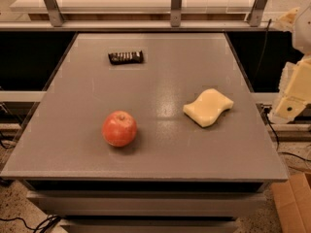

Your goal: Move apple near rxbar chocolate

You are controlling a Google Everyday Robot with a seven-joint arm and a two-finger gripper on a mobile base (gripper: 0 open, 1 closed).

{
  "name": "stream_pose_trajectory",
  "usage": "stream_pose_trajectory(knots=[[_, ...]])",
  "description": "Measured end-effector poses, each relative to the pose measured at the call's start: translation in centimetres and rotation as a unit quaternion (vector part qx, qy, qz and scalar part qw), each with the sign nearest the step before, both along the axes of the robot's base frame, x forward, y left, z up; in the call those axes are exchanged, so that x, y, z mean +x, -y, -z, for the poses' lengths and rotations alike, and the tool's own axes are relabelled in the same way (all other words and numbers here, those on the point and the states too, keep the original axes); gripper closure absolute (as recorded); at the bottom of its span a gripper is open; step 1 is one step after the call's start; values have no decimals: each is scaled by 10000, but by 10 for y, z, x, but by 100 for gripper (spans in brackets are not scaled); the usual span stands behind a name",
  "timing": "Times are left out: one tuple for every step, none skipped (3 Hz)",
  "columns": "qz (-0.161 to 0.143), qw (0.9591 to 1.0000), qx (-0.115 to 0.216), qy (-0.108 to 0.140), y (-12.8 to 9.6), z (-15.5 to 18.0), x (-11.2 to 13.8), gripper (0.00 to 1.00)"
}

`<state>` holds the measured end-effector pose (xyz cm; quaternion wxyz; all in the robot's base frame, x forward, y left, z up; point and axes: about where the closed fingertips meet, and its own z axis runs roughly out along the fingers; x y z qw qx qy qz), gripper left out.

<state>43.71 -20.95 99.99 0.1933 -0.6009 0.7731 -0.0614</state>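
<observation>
The apple [119, 128] is round and red-orange with a small stem dimple. It sits on the grey table [160, 81], front left of centre. The rxbar chocolate [126, 57] is a small flat dark bar with light markings. It lies near the far edge of the table, a little left of centre, well behind the apple. My gripper [290, 101] is on the cream-coloured arm at the right edge of the view. It is off the table's right side, far from both the apple and the bar, and holds nothing that I can see.
A pale yellow wavy sponge [208, 107] lies on the right half of the table. A metal rail with posts [176, 6] runs behind the far edge. A cardboard box [294, 203] stands on the floor at the front right. Cables [279, 140] hang at the right.
</observation>
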Motion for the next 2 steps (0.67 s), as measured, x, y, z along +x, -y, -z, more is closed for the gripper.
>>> stream_pose_trajectory(knots=[[0, 10000, 0, 1, 0, 0, 0, 0], [-503, 9986, 145, -25, -18, -2, -3, 0]])
